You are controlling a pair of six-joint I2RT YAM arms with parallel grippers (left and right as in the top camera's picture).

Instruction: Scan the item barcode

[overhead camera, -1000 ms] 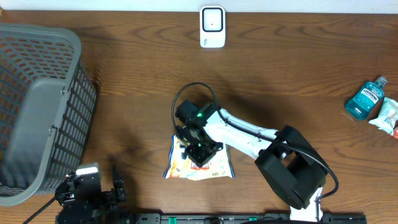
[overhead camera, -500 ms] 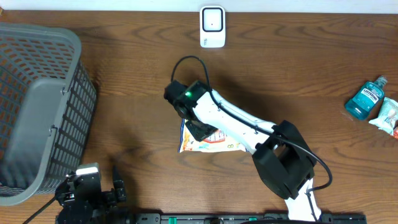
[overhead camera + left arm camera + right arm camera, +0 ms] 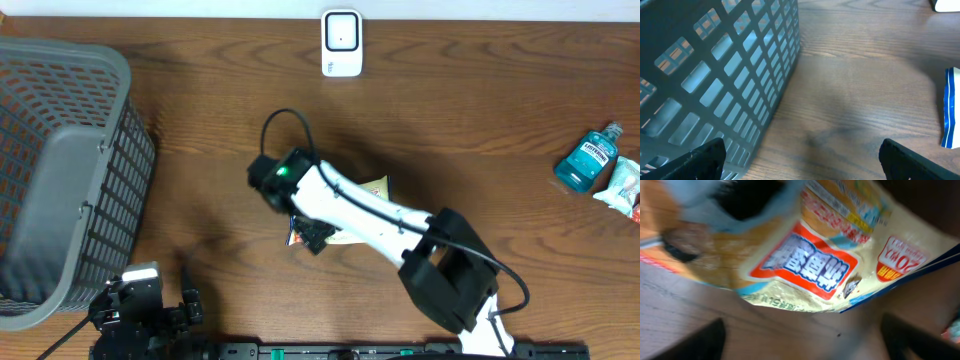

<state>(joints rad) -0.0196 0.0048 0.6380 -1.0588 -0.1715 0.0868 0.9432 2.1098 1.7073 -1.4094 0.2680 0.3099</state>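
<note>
The item, a yellow snack bag (image 3: 374,188) with a red label, is at the table's middle, mostly hidden under my right arm in the overhead view. In the right wrist view the bag (image 3: 810,255) fills the upper frame, blurred, just beyond my right gripper (image 3: 802,337). That gripper is open, its dark fingers (image 3: 695,342) wide apart with only bare wood between them. The white scanner (image 3: 342,43) stands at the far edge. My left gripper (image 3: 807,162) is open near the front left corner, holding nothing; the bag's blue edge (image 3: 950,107) shows at its right.
A large grey mesh basket (image 3: 60,170) fills the left side, close to the left gripper (image 3: 150,300). A blue mouthwash bottle (image 3: 590,158) and a small packet (image 3: 622,185) lie at the far right.
The right gripper, shut on the bag a moment ago, carried it away from the front edge toward the middle and has now opened off it. The left arm has not moved.
</note>
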